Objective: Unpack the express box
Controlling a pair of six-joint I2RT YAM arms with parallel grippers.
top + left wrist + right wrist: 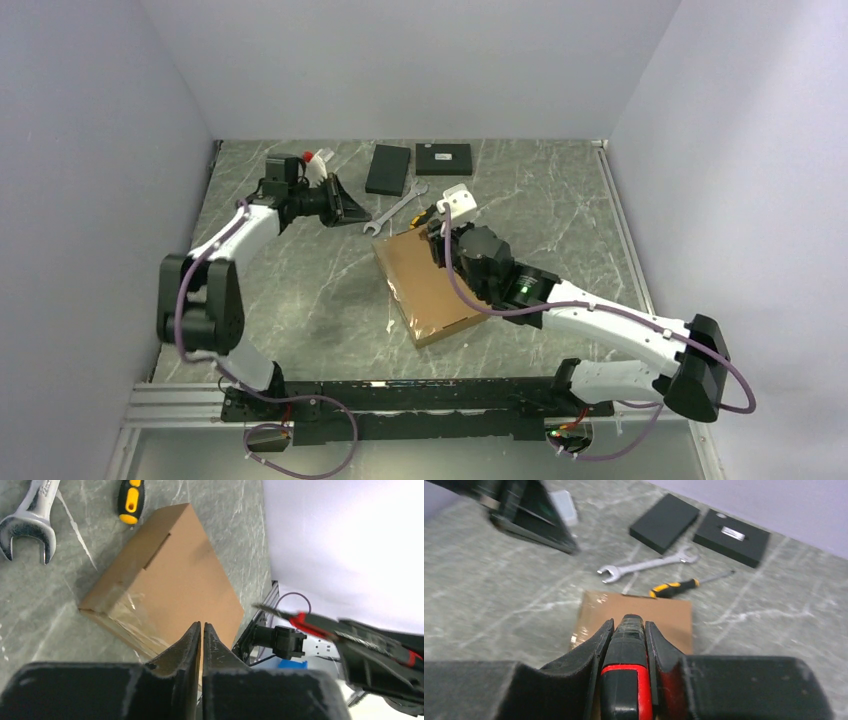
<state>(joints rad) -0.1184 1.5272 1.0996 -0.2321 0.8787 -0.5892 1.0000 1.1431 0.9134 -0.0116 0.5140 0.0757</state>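
Brown express box (432, 290) lies askew mid-table, lid down. R gripper (440, 228) hangs over its far corner; L gripper (358, 212) well apart to the left, nr a wrench (395, 212). Plain black box (389, 169) & labelled black box (444, 158) sit by back wall

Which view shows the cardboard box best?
Left wrist view: the express box is largest there, tape and lid seam clear. From above, the right arm overlaps it; the right wrist view shows only its far end.
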